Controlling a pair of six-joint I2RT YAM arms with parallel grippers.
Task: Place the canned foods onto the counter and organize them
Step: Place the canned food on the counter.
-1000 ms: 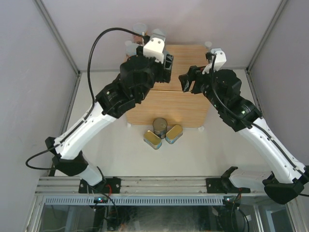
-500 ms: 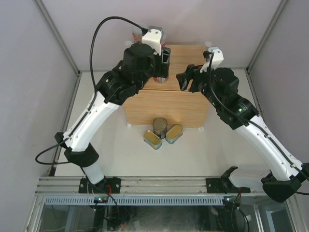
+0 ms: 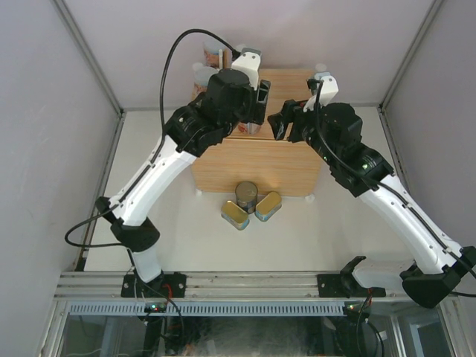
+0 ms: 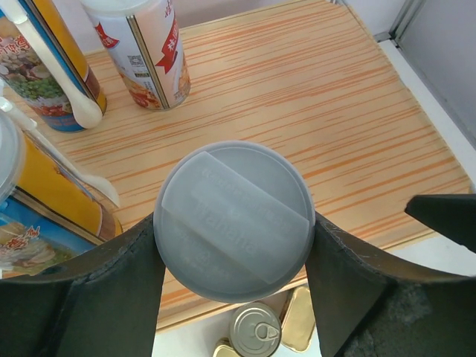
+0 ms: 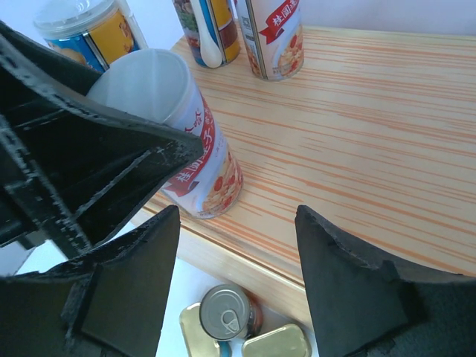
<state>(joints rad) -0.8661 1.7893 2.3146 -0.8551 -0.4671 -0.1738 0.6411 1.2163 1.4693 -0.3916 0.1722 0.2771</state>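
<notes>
Seen from the overhead camera, the left gripper [image 3: 255, 113] is over the counter [image 3: 253, 167], clamped on a tall white-lidded can [image 3: 251, 129] near the middle of the top. The right gripper [image 3: 283, 123] hangs just beside that can, on its right. On the table in front of the counter a dark can [image 3: 246, 197] stands with two gold tins [image 3: 235, 216] just beside it.

Left wrist view: both black fingers [image 4: 111, 297] press the sides of the white lid. Three other tall cans [image 4: 141, 44] stand upright on the wood at the back left.

Right wrist view: the right claw is spread wide with nothing between its fingers [image 5: 349, 290]. The clamped can has a red-and-white label. It is upright, base at the wood close to the front edge.
</notes>
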